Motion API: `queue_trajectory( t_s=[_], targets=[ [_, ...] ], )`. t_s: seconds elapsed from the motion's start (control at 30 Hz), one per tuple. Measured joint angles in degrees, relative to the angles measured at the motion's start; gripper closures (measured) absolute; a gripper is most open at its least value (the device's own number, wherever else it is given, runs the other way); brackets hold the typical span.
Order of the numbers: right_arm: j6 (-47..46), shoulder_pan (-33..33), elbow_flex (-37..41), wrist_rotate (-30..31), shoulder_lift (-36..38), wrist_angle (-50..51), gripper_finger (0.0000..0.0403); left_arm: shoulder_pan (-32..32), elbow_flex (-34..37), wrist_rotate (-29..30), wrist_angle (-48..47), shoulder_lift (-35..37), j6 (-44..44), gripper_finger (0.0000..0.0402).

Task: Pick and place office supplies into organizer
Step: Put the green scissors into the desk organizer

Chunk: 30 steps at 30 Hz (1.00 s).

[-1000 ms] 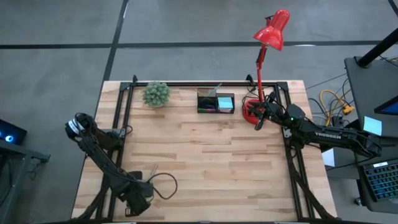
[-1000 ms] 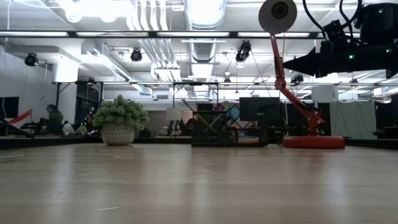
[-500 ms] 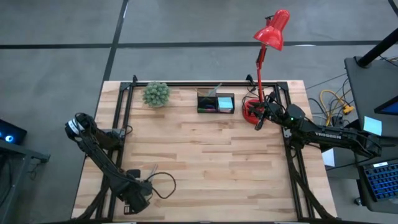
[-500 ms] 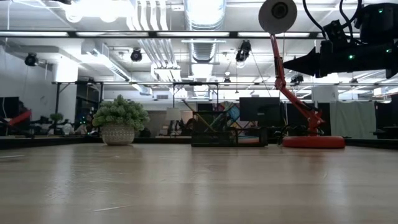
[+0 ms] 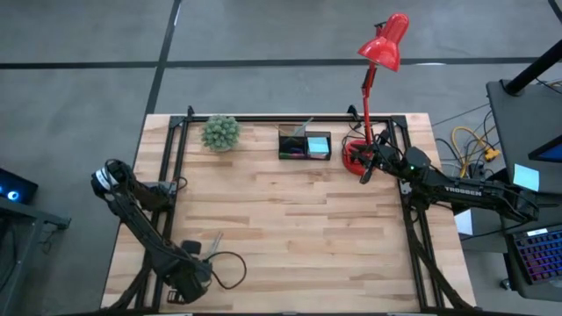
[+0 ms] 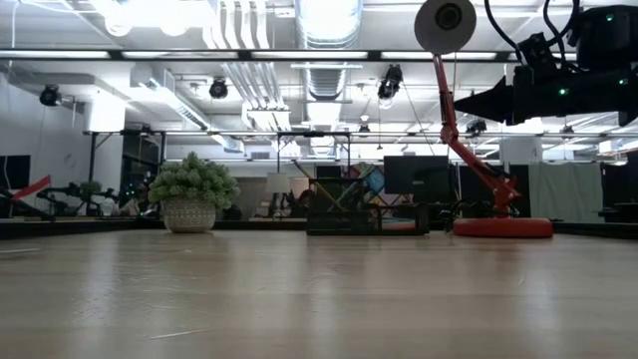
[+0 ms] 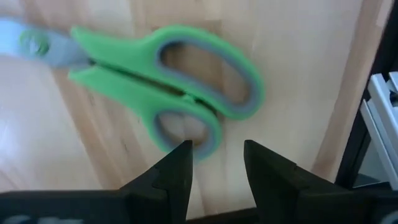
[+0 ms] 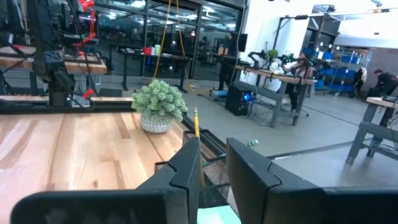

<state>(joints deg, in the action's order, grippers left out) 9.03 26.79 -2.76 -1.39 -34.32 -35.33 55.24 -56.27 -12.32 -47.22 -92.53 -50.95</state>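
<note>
Green-handled scissors (image 7: 180, 81) lie flat on the wood near the table's front left corner; only their grey blades (image 5: 213, 240) show in the high view. My left gripper (image 7: 217, 162) points down over the handle loops, open, its fingertips just short of the smaller loop (image 7: 186, 127). I see no touch. The black organizer (image 5: 305, 143) stands at the far edge with a yellow pencil (image 8: 196, 123) and sticky notes in it. My right gripper (image 5: 365, 173) hangs level beside the lamp's base, fingers slightly apart and with nothing between them.
A small potted plant (image 5: 220, 132) stands at the far left. A red desk lamp (image 5: 379, 42) rises from its round base (image 5: 353, 156) at the far right. The table's black frame rail (image 7: 367, 124) runs close beside the scissors. Bare wood fills the middle of the table.
My left gripper has turned a little about its own pointing line above the scissors, and the cable loop beside it has drawn in. The scissors have stayed where they lie.
</note>
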Motion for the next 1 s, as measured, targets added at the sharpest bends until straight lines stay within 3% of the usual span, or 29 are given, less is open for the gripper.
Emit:
queue_trajectory(
  t_s=[0.5,1.0],
  targets=[
    [-0.01,0.0,0.0,0.0,0.0,0.02,0.0335,0.04,3.36,0.42,5.09,-0.07,10.97,0.0272],
    [0.01,0.0,0.0,0.0,-0.01,0.75,0.0335,0.73,6.7,0.68,7.82,-1.02,11.31,0.0272]
  ],
)
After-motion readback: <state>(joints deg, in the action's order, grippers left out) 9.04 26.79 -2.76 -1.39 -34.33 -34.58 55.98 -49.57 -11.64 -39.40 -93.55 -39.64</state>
